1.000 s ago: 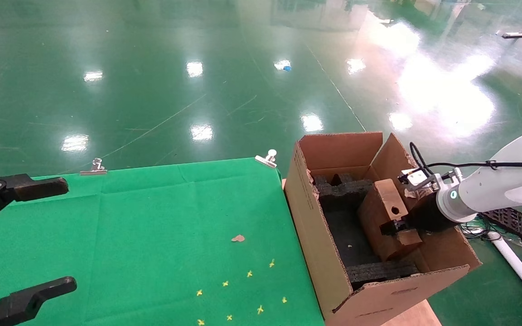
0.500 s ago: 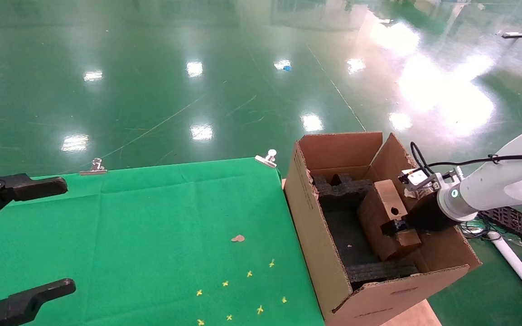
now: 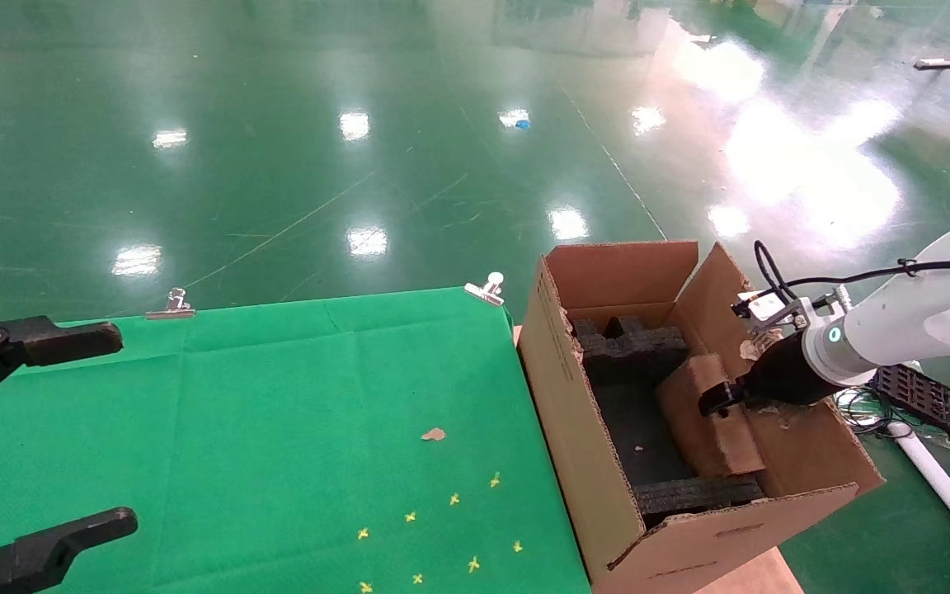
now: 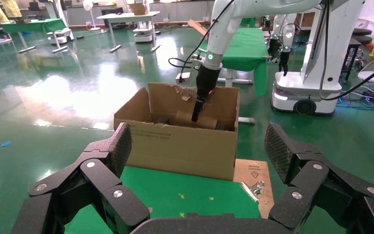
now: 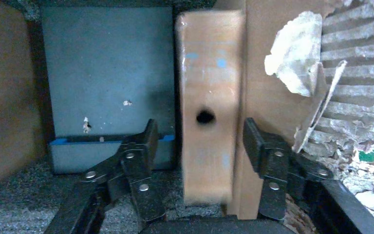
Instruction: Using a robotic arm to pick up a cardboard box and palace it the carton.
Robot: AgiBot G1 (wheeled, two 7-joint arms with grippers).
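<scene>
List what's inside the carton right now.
Inside the carton: black foam inserts, the cardboard box leaning at its right wall, and the open right gripper straddling it. The box's underside is hidden.

Bright overhead lamps; glossy green floor [image 3: 293, 148] throws white glare patches, biggest blown out at far right. Carton [image 3: 607, 503] interior dark, black foam in shadow. Right wrist view dim, bluish; cardboard box [image 5: 209, 107] motion-blurred w/ soft edges. Left wrist view sharp, evenly lit.
</scene>
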